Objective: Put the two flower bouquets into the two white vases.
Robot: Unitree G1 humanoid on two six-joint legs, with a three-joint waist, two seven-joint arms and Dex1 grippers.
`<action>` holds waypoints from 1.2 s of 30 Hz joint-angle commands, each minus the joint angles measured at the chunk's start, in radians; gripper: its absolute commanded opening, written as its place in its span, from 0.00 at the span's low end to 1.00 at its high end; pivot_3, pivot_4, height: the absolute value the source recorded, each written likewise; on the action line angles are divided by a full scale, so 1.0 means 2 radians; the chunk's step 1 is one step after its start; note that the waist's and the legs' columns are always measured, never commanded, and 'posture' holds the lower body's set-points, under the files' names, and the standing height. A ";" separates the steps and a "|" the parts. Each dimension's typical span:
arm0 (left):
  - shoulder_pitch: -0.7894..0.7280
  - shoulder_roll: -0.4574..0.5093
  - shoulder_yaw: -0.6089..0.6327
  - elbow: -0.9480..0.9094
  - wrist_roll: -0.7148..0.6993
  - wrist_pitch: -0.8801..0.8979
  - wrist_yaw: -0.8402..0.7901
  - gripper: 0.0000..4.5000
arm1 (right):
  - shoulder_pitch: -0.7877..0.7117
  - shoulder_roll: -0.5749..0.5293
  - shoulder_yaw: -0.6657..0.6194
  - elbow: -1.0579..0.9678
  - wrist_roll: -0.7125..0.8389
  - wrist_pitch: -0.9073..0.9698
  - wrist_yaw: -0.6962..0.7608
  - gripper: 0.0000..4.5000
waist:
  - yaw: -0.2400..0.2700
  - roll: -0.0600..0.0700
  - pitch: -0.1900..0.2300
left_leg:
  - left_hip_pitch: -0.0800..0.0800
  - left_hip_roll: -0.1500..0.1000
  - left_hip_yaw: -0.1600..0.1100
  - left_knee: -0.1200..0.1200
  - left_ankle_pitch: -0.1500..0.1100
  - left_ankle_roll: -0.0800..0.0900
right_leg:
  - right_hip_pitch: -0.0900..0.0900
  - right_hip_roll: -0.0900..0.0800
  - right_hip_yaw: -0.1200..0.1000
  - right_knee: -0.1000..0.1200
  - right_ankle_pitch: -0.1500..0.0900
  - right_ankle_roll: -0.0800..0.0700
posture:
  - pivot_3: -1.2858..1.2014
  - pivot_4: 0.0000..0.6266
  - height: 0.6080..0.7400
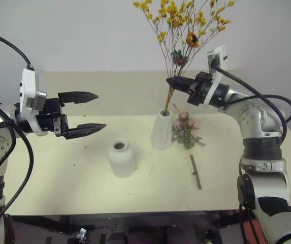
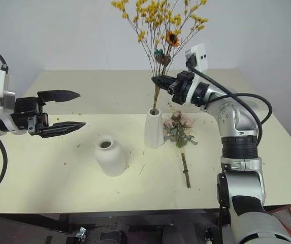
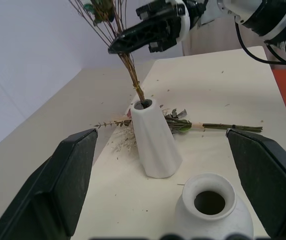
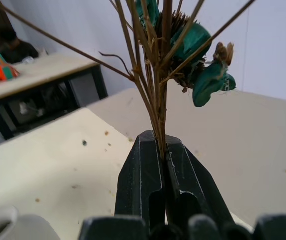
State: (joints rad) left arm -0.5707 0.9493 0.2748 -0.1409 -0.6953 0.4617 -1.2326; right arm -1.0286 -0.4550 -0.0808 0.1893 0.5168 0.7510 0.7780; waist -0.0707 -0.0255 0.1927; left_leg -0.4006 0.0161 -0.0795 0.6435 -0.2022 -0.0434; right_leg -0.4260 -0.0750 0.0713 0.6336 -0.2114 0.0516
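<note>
The round vase (image 1: 122, 158) stands nearest, the rose bunch (image 1: 187, 133) lying flat beside the tall vase (image 1: 162, 129). The right gripper (image 1: 171, 81) pinches the yellow spray (image 1: 186, 25), stems seemingly inside the tall vase. The left gripper (image 1: 87, 113) gapes empty.

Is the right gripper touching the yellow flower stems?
Touching. The right wrist view shows the right gripper shut on the yellow bouquet stems.

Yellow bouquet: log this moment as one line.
right pincer: shut on yellow bouquet | stems in tall vase | left pincer: open | pink bouquet: on table | round vase: unfilled
</note>
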 commanded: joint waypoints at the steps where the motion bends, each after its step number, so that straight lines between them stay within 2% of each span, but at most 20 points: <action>1: -0.004 0.009 0.015 -0.007 -0.006 -0.001 0.001 1.00 | 0.005 0.000 0.005 -0.020 -0.015 -0.045 0.006 0.01 | 0.000 0.000 0.000 | 0.000 0.000 0.000 0.000 0.000 0.000 | 0.000 0.000 0.000 0.000 0.000 0.000 | 0.52 0.24 1.00; 11: -0.002 0.010 0.018 -0.008 -0.009 0.001 0.002 1.00 | 0.035 0.018 0.023 -0.037 -0.035 -0.086 0.004 0.01 | -0.001 0.000 0.000 | 0.000 0.000 0.000 0.000 0.000 0.000 | 0.000 0.000 0.000 0.000 0.000 0.000 | 0.52 0.24 1.00; 15: -0.009 0.021 0.015 -0.009 -0.017 0.036 0.019 1.00 | 0.043 0.020 0.029 -0.042 -0.041 -0.094 0.003 0.01 | 0.000 0.000 0.000 | 0.000 0.000 0.000 0.000 0.000 0.000 | 0.000 0.000 0.000 0.000 0.000 0.000 | 0.52 0.24 1.00; 25: -0.021 0.019 0.017 -0.008 -0.027 0.058 0.031 1.00 | 0.066 0.021 0.042 -0.060 -0.065 -0.123 0.002 0.01 | 0.000 0.000 0.000 | 0.000 0.000 0.000 0.000 0.000 0.000 | 0.000 0.000 0.000 0.000 0.000 0.001 | 0.52 0.24 1.00; 30: -0.022 0.020 0.017 -0.007 -0.032 0.061 0.035 1.00 | 0.077 0.019 0.047 -0.070 -0.071 -0.135 0.004 0.29 | 0.000 0.000 0.000 | 0.000 0.000 0.000 0.000 0.000 0.000 | 0.000 0.000 0.000 0.000 0.000 0.001 | 0.52 0.24 1.00; 36: -0.024 0.020 0.018 -0.005 -0.033 0.059 0.036 1.00 | 0.084 0.010 0.043 -0.077 -0.072 -0.136 0.006 0.75 | 0.000 0.000 0.000 | 0.000 0.000 0.000 0.000 0.000 0.000 | 0.000 0.000 0.000 0.000 0.000 0.001 | 0.52 0.24 1.00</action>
State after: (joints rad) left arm -0.5918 0.9775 0.2761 -0.1409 -0.7477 0.5836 -1.1673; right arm -0.8557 -0.4180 0.0255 0.0823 0.3737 0.5036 0.7852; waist -0.0699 -0.0256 0.1926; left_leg -0.4001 0.0165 -0.0797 0.6435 -0.2022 -0.0434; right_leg -0.4259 -0.0746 0.0712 0.6339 -0.2122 0.0529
